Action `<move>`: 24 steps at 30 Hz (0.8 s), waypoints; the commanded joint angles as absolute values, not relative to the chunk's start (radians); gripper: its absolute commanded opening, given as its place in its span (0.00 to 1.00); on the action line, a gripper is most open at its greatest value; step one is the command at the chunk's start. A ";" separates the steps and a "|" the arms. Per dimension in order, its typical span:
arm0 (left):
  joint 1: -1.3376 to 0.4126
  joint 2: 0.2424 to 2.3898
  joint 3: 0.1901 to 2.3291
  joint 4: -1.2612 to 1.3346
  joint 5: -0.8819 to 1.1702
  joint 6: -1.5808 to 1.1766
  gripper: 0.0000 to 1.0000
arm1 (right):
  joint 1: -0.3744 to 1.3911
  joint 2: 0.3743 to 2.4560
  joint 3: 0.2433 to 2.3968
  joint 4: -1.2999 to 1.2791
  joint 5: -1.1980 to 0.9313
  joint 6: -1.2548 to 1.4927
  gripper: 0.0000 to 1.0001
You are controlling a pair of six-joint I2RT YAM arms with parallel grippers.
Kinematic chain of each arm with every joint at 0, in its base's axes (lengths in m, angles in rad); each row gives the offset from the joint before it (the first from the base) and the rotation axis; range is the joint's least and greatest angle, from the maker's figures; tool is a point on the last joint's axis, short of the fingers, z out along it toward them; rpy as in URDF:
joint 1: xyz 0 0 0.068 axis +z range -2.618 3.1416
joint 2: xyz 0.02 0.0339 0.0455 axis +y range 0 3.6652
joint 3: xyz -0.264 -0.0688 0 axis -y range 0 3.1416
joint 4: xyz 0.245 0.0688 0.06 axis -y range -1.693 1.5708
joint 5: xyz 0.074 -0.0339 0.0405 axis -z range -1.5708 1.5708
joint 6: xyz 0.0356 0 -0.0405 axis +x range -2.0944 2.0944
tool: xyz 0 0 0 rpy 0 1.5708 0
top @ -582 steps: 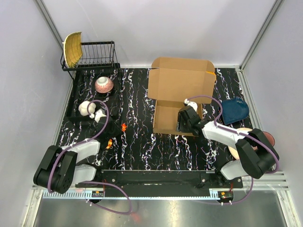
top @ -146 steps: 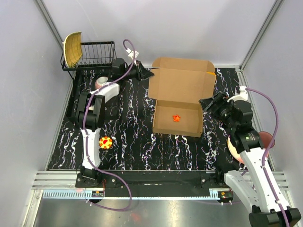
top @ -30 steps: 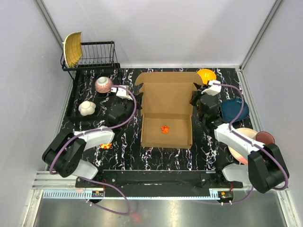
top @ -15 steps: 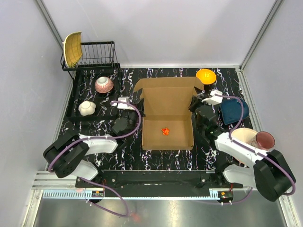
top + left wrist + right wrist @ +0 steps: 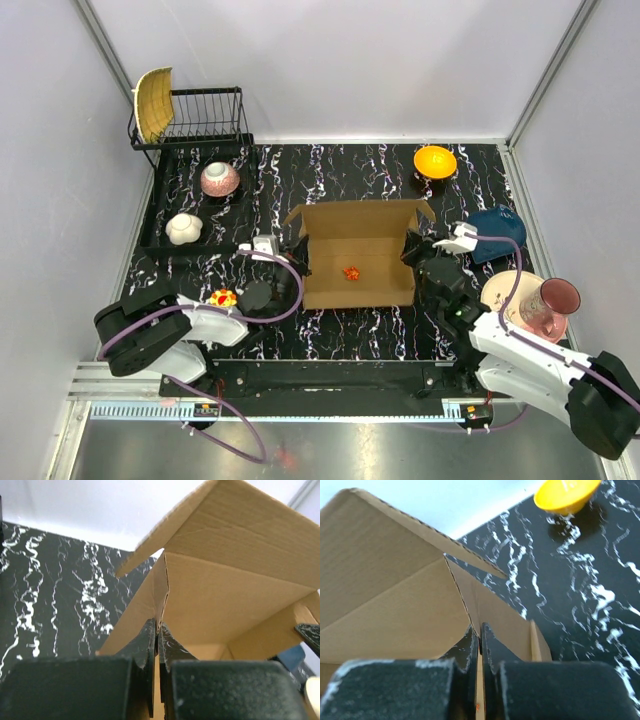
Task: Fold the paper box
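**Box lid folded nearer, both side walls pinched**

Top view: the paper box point(image 5: 358, 262) is found at the centre, its lid folded toward 6 o'clock since half a second ago. The left gripper point(image 5: 292, 282) is set at its 9 o'clock and the right gripper point(image 5: 418, 262) at 3 o'clock, both raised above the table.
Left wrist view: the left wall is pinched tightly.
Right wrist view: the right wall is pinched likewise; an orange bowl point(image 5: 567, 492) is seen at 1 o'clock.

Top view: overhead, looking down, far. 2 wrist views: low, close, facing paper box point(image 5: 240, 595) walls; shared with top.
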State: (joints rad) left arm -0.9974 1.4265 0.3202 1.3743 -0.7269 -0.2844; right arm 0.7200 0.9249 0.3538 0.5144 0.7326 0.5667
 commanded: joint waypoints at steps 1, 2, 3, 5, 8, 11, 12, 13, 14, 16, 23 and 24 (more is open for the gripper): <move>-1.080 1.440 0.273 1.390 -0.698 -0.331 0.00 | 0.767 0.882 0.290 0.201 0.701 0.675 0.00; -1.104 1.442 0.261 1.393 -0.706 -0.331 0.00 | 0.770 0.852 0.284 0.160 0.700 0.698 0.00; -1.118 1.445 0.253 1.402 -0.727 -0.331 0.00 | 0.775 0.833 0.282 0.138 0.696 0.706 0.00; -1.152 1.453 0.226 1.422 -0.748 -0.331 0.00 | 0.779 0.783 0.273 0.081 0.690 0.729 0.00; -1.189 1.451 0.186 1.448 -0.790 -0.330 0.00 | 0.785 0.715 0.271 0.022 0.672 0.739 0.11; -1.216 1.440 0.154 1.453 -0.831 -0.327 0.00 | 0.785 0.651 0.282 -0.046 0.647 0.739 0.23; -1.223 1.437 0.146 1.454 -0.851 -0.324 0.00 | 0.787 0.634 0.287 -0.064 0.638 0.736 0.33; -1.232 1.433 0.138 1.454 -0.860 -0.322 0.00 | 0.788 0.615 0.294 -0.105 0.631 0.733 0.37; -1.236 1.425 0.123 1.456 -0.868 -0.321 0.00 | 0.788 0.579 0.310 -0.127 0.615 0.729 0.40; -1.247 1.420 0.111 1.454 -0.894 -0.314 0.00 | 0.788 0.542 0.336 -0.187 0.589 0.724 0.47; -1.267 1.408 0.106 1.425 -0.946 -0.279 0.01 | 0.787 0.439 0.463 -0.353 0.416 0.666 0.59; -1.269 1.407 0.110 1.413 -0.962 -0.276 0.01 | 0.788 0.431 0.475 -0.365 0.384 0.661 0.61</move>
State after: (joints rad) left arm -1.2572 1.4292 0.1131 1.3231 -0.8913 -0.2840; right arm 0.7792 0.4732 0.3782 -0.2684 0.5285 0.6991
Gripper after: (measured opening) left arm 0.012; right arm 0.575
